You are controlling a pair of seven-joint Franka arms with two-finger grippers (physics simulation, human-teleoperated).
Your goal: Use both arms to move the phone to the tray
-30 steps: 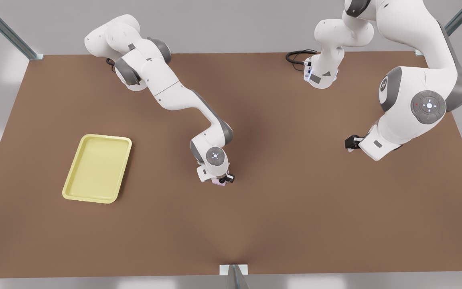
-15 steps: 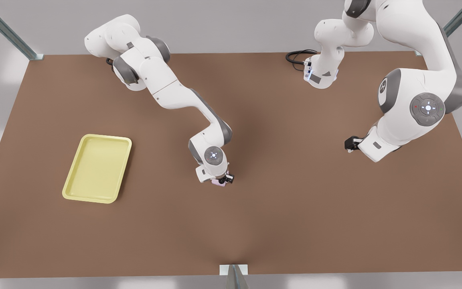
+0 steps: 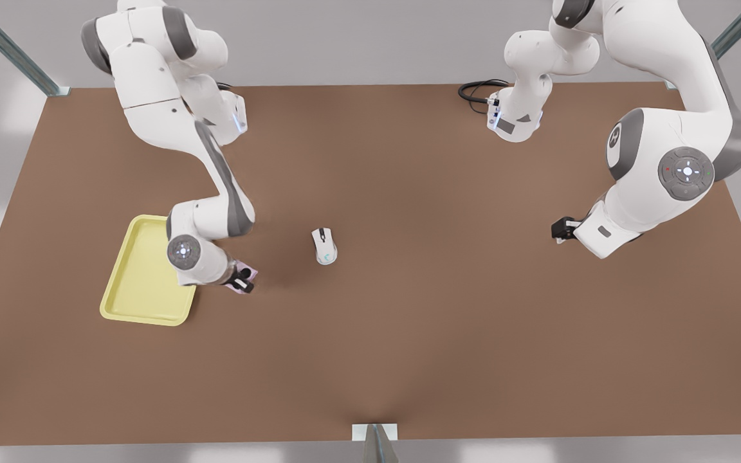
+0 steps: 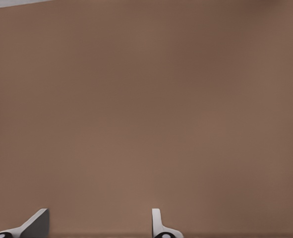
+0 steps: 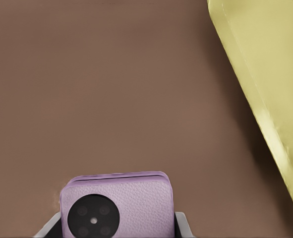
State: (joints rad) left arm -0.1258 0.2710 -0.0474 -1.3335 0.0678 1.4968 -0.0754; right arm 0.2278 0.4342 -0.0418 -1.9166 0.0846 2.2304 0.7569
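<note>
One phone (image 5: 117, 208), probably light, stiff | I grip its edges in right claw (image 3: 240, 281) | left claw (image 3: 560, 229) spread, idle

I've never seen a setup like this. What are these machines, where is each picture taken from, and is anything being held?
Two white robot arms stand at a brown table. The front view looks down from above; each wrist view rides on one arm.

The right gripper, near the front view's left, is shut on the phone, its fingers at the phone's sides, beside the yellow tray but not over it.

The left gripper, near the front view's right, waits open over bare table. A white mouse lies mid-table.
</note>
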